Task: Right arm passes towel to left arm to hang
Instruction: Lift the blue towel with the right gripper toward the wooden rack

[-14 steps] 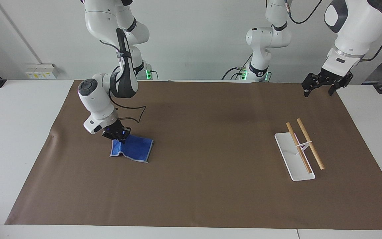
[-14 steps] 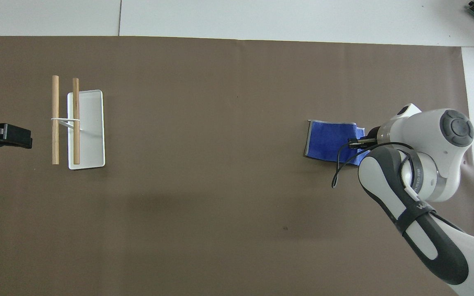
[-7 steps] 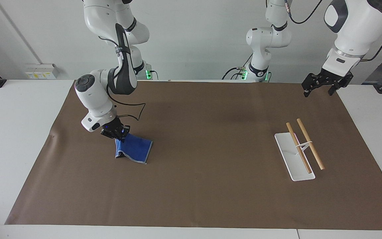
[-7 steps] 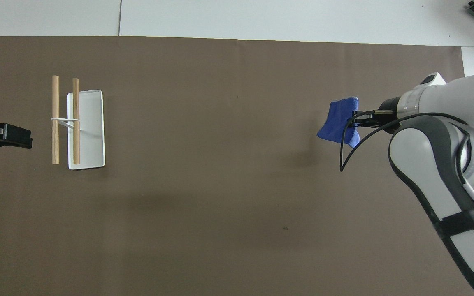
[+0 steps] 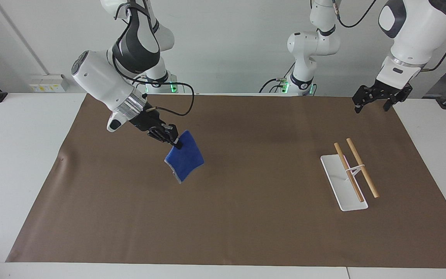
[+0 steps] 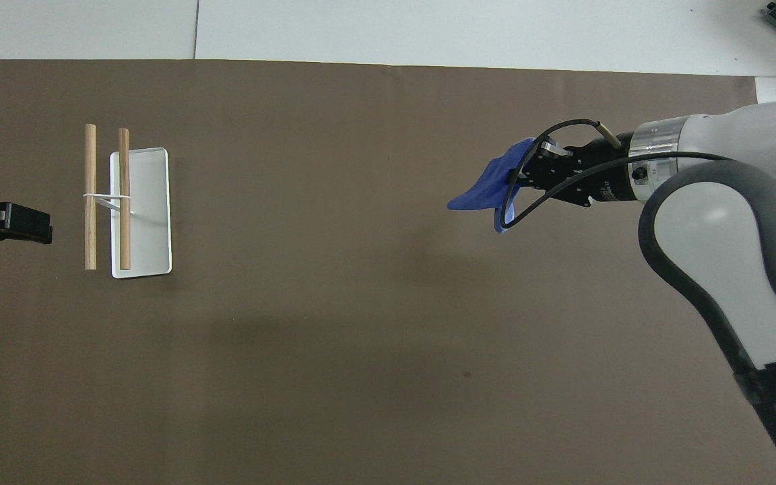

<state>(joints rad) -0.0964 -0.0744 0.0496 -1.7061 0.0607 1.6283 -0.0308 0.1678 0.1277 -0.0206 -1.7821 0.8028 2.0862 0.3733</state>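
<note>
nearest the robots, your left gripper (image 5: 376, 100) hangs with its fingers spread wide, holding nothing, over the brown mat's (image 5: 246, 232) edge at the left arm's end; that arm waits. your right gripper (image 5: 174, 142) is up in the air over the mat toward the right arm's end, pinched tight on one corner of the blue towel (image 5: 184, 161), which dangles clear of the mat. farther from the robots, at the left arm's end, the white rack (image 5: 343, 182) stands on the mat with its two wooden bars (image 5: 356, 167) bare, well apart from the towel.
</note>
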